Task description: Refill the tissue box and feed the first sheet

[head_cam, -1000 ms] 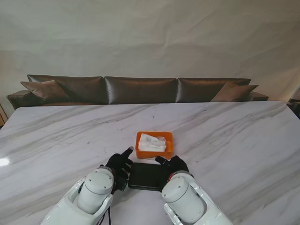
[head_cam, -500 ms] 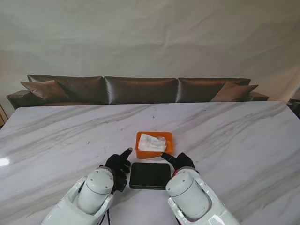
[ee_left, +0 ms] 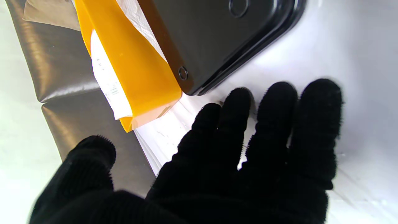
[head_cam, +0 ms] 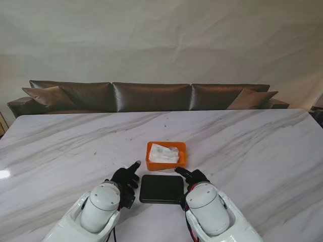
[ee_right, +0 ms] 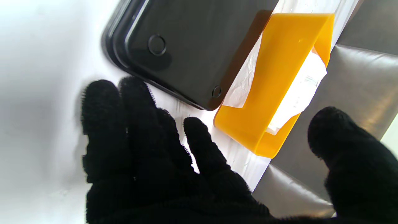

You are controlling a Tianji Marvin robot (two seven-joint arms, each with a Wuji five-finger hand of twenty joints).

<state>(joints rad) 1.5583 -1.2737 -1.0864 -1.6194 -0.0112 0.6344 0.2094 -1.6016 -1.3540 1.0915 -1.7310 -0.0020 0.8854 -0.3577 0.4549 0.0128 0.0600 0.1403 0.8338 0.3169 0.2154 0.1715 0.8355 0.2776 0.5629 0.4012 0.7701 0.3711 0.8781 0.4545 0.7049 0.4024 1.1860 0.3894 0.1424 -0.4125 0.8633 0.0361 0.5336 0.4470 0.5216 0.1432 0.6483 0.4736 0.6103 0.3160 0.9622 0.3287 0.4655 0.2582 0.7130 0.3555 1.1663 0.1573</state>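
A white marble table [head_cam: 242,146] fills most of the stand's view, with a dark brown sofa [head_cam: 151,96] behind its far edge and a pale wall behind that. Both white arms rise from the bottom corners, the left arm [head_cam: 98,214] and the right arm [head_cam: 209,217].

Near the middle of the table, close to me, lies a flat black tissue box with rounded corners, resting flat between the 2 hands. Just beyond it, farther from me, sits an orange bin, open at the top, with a white pack of tissues [head_cam: 163,154] lying inside. The box and the bin sit right next to each other; in the wrist views their edges look touching or nearly so.

The left hand [head_cam: 126,177], in a black glove, rests just beside the box's left edge, holding nothing; its 4 fingers [ee_left: 276,102] lie close together and the thumb stands well apart.

The right hand [head_cam: 191,176], also gloved in black, sits just beside the box's right edge, also empty; its fingers [ee_right: 133,93] are loosely together with the thumb spread wide.
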